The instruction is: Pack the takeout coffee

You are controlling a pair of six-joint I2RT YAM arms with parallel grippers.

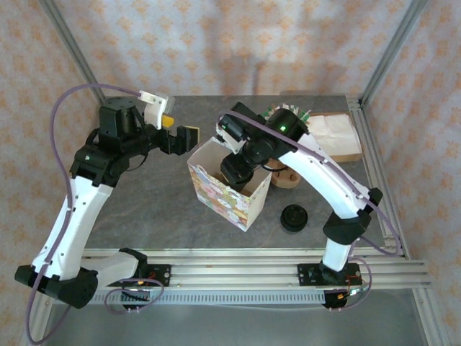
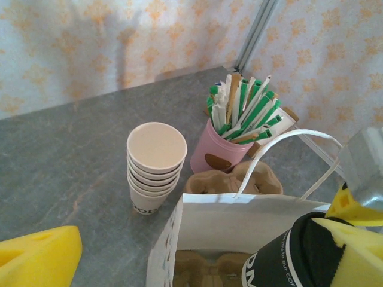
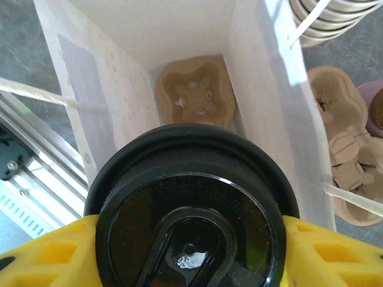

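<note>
1. My right claw (image 3: 191, 254) is clamped on the takeout coffee (image 3: 191, 197). One yellow pad (image 3: 48, 251) presses in on each side, just under the black lid.
2. The takeout coffee hangs upright directly over the open mouth of the paper bag (image 1: 229, 193). I cannot tell whether its base has passed below the bag's rim.
3. A moulded cup carrier (image 3: 194, 95) lies flat on the floor of the bag, straight beneath the coffee.
4. My left claw (image 1: 180, 134) hovers beside the bag's upper corner, on the left arm's side. Its fingers (image 2: 36, 257) are spread wide apart with nothing between them.
5. Behind the bag:
   - a second carrier (image 2: 233, 179) rests against the bag's far wall;
   - a stack of lidless cups (image 2: 155, 164) stands just beyond the carrier;
   - a pink holder (image 2: 221, 155) of sachets and stirrers stands beside the stack.
6. A loose black lid lies on the table (image 1: 144, 209) near the bag, on the right arm's side.
</note>
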